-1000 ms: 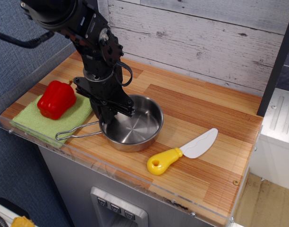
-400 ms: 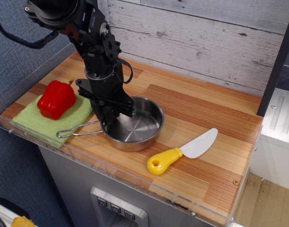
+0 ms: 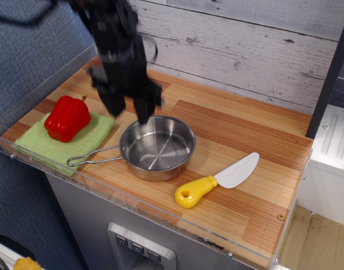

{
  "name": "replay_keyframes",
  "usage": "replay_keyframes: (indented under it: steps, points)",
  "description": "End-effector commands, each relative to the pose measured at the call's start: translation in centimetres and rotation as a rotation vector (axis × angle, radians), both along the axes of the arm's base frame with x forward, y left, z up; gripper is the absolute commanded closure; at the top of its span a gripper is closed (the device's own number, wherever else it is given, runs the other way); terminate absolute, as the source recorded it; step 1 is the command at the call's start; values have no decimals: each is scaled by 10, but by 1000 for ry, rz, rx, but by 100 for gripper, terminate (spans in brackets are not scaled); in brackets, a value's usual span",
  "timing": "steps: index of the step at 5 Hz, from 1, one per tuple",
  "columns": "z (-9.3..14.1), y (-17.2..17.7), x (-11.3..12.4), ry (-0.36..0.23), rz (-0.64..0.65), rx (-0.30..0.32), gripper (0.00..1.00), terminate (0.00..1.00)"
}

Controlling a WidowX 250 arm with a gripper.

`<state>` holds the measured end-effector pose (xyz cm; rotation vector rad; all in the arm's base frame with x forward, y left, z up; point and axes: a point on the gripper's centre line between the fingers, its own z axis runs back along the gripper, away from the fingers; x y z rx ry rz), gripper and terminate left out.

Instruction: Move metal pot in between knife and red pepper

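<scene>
Where the worktop point(image 3: 245, 185) meets its clear front lip, the knife point(image 3: 217, 181) lies close; the metal pot point(image 3: 157, 147) now stands free between it and the red pepper point(image 3: 67, 117). Behind, the gripper point(image 3: 129, 107) has lifted clear, jaws apart, empty, with open board beyond.

The wooden table point(image 3: 228, 121) carries metal pot point(image 3: 157, 148), knife point(image 3: 217, 180), green cloth point(image 3: 65, 143).

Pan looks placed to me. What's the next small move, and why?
Probably lift the gripper clear and stop. It hangs open above the shiny steel pan, which sits on the wooden counter between the glossy red pepper and the yellow-handled toy knife, touching neither.
</scene>
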<state>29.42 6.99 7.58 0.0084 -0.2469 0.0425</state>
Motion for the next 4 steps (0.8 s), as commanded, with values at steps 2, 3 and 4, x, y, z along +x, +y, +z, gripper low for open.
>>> replay_keyframes:
  steps: [2,3,4]
  points:
    - [90,19,6,-11,58,-81,0,0]
    - [90,19,6,-11,58,-81,0,0]
    - [90,19,6,-11,58,-81,0,100]
